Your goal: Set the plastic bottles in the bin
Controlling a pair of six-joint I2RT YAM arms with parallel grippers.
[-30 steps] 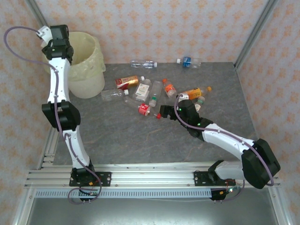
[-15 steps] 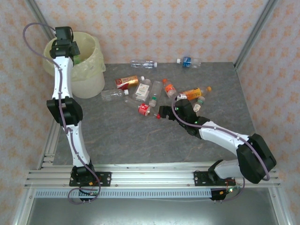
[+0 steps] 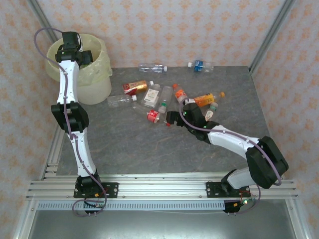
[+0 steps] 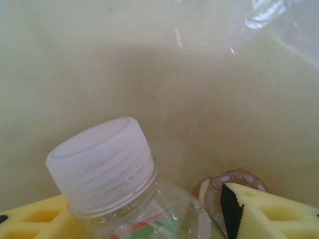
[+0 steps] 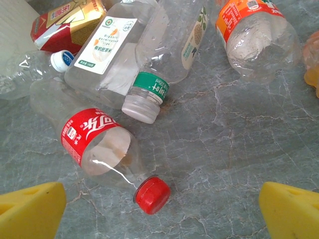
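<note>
Hanging inside the bin, left pincer straddles a white-capped bottle, grip unclear; right pincer gapes wide.

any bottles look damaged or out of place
Yes. The red-label bottle near the right gripper looks dented, as does the orange-label bottle. All lie on their sides in a loose heap; a clear bottle and a blue-label bottle lie apart at the far edge.

Top external looks down from the near edge over the grey marbled table. Left wrist sits close inside the cream bag-lined round bin. Right wrist faces down near the red-labelled clear plastic bottle, shared overhead.
</note>
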